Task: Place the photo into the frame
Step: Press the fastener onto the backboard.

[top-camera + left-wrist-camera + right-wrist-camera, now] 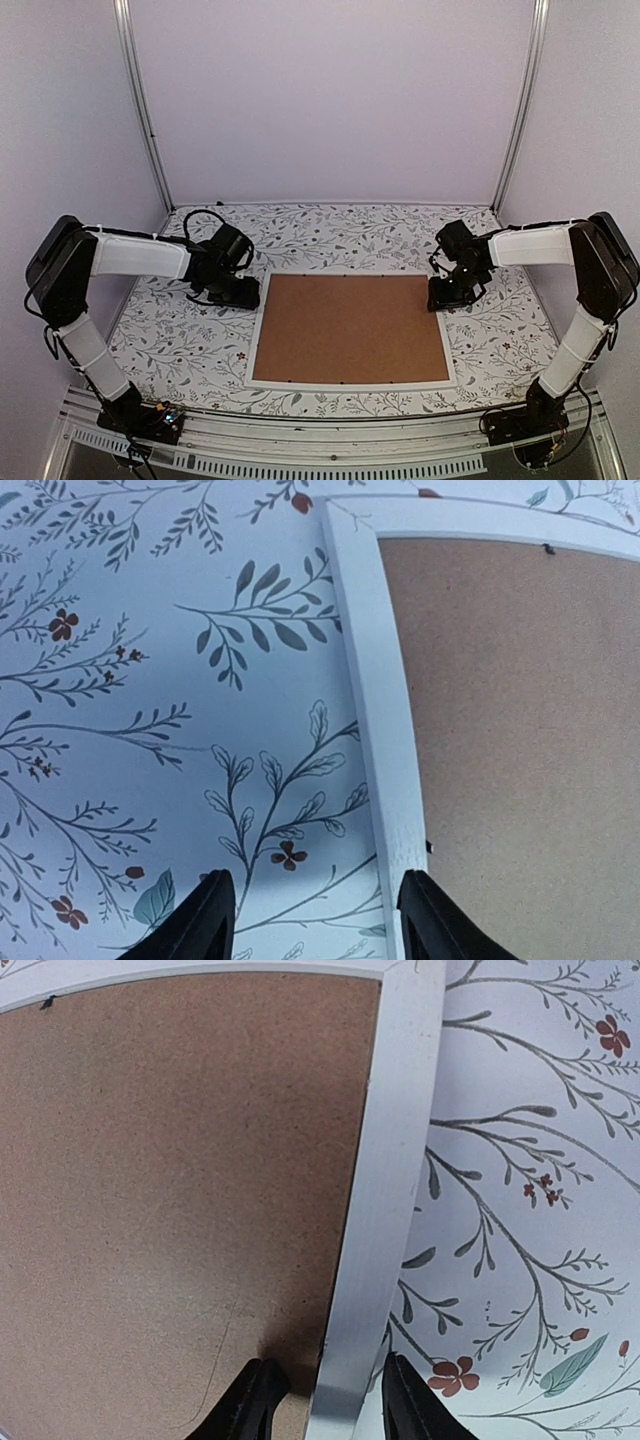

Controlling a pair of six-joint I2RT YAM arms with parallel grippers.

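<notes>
The frame (pixel 350 383) lies flat on the flowered table, its white border around a brown hardboard backing panel (pixel 348 327). The photo is hidden. My left gripper (pixel 235 293) sits at the frame's far left corner. In the left wrist view it (pixel 318 920) is open: one fingertip hangs over the cloth, the other over the left border (pixel 375 680) beside the panel (pixel 520 730). My right gripper (pixel 447 295) is at the far right corner. It (pixel 330 1400) is open astride the right border (pixel 395 1140), one fingertip over the panel (pixel 180 1160), with a gap showing.
A leaf-and-flower tablecloth (pixel 180 340) covers the table. Pale walls and two metal posts (pixel 145 110) (pixel 520 100) close in the back and sides. Small black tabs (pixel 548 549) (pixel 47 1003) sit at the panel's far edge.
</notes>
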